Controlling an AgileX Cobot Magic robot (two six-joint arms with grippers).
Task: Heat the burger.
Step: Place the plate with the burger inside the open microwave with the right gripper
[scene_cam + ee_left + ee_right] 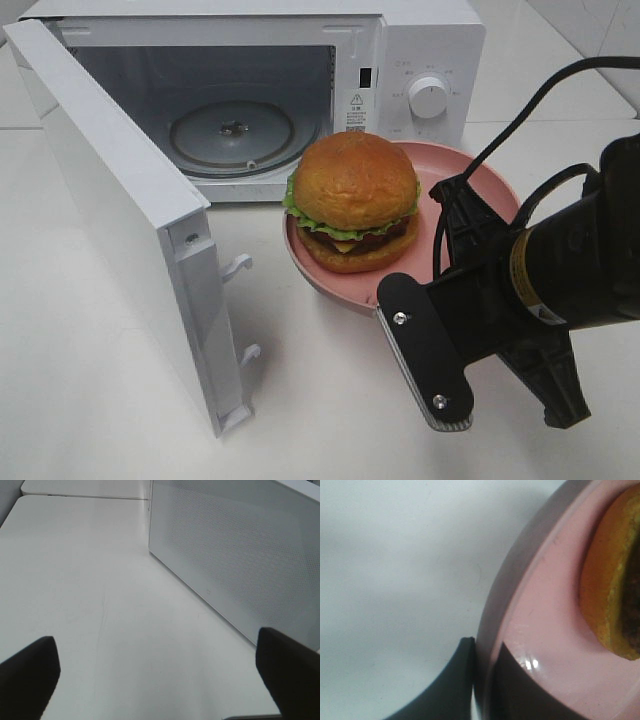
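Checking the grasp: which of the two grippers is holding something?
The right gripper: it pinches the rim of the pink plate carrying the burger. The left gripper is open over the table beside the microwave door.

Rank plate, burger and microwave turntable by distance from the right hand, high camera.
1. Pink plate: rim pinched in the right hand.
2. Burger: on the plate, left of the hand.
3. Turntable: inside the open microwave, back left.

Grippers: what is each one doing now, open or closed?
The left gripper: open, holding nothing.
The right gripper: closed on the rim of the pink plate with the burger.
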